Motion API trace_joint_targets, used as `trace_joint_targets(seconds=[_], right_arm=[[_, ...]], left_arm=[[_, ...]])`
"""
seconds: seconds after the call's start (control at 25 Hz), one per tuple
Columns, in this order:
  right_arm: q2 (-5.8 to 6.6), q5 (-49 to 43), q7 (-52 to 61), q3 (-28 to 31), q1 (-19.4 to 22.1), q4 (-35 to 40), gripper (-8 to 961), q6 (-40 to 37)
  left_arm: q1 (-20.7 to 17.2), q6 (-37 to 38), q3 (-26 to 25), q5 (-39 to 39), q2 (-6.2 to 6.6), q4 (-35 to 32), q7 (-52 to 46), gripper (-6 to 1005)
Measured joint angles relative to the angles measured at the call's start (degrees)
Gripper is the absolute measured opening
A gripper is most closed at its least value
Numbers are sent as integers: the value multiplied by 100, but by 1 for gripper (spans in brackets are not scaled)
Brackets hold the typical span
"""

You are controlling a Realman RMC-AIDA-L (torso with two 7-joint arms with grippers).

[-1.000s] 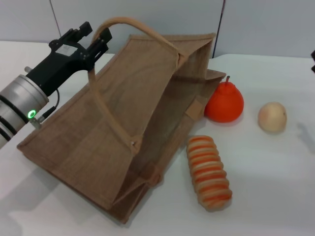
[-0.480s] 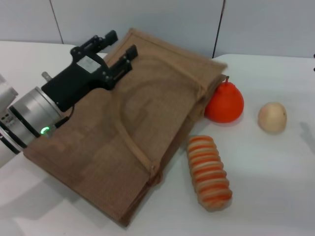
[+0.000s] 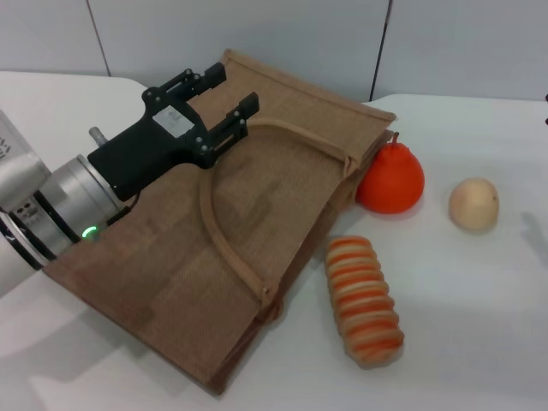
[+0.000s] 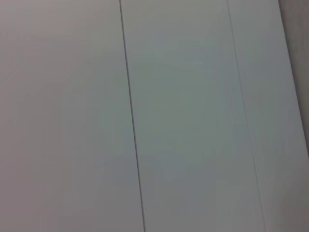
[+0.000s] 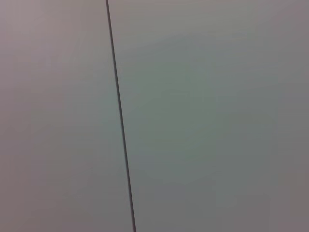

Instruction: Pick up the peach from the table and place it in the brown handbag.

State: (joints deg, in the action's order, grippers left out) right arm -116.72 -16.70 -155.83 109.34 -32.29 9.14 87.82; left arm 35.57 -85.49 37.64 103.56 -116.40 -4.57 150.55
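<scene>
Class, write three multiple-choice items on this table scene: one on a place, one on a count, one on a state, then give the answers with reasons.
1. What lies right against the brown handbag's right-hand edge?
A. the orange-red fruit
B. the beige round fruit
C. the striped roll

2. How many loose items lie on the table beside the bag?
A. one
B. three
C. five

3. How is the left gripper?
A. shut on a handle
B. holding a fruit
C. open, over the bag

Answers:
1 A: the orange-red fruit sits at the edge of the brown handbag, which lies flat.
2 B: that fruit, the beige round fruit and the striped roll.
3 C: the left gripper has its fingers spread with nothing between them.
</scene>
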Motion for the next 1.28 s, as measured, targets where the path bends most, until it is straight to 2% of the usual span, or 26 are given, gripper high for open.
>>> trace_joint_targets(seconds=[0.32,0.84,1.0,1.28], right_arm=[[9,0,-1,0,4,7,894,-11],[9,0,-9,8,4,9,893,-144],[9,0,-9,15,4,9,894,-145],[9,0,-9,18,4,9,894,-145]], left_arm=[[-26,-6,-27,121,-4,14,57,596],[-351,-193,-33,2361,-14,473,130,594],[-407,-218,-38,2871,-14,599,118,593],[-429,-280,-38,3219,-14,707,83,592]])
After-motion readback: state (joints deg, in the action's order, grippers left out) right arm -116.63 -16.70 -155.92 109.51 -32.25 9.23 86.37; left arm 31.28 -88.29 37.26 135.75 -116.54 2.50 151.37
